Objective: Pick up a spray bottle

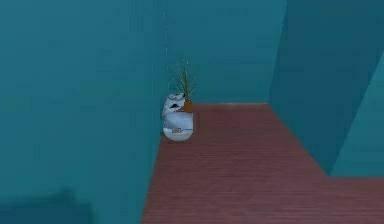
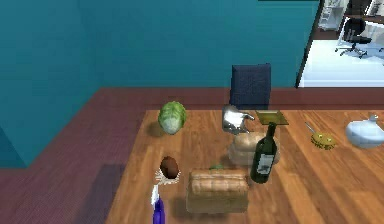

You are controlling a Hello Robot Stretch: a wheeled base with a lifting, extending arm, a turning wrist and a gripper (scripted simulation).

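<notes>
You are looking at a home, most likely its dining room or an eat-in kitchen. A wooden desk [image 2: 320,185] carries food and tableware: a green head of lettuce [image 2: 172,117], a loaf of bread [image 2: 217,190], a dark green wine bottle [image 2: 264,153] and a shallow bowl [image 2: 322,139]. 1 dark-backed chair [image 2: 250,86] stands at its far side. Teal walls [image 1: 80,90] and a red-brown plank floor [image 1: 250,160] run through both views. An orange-brown pot [image 1: 179,120] of thin stalks stands in a corner. At the arm side view's upper right, an opening gives onto a bright room with an office chair [image 2: 354,28].
</notes>
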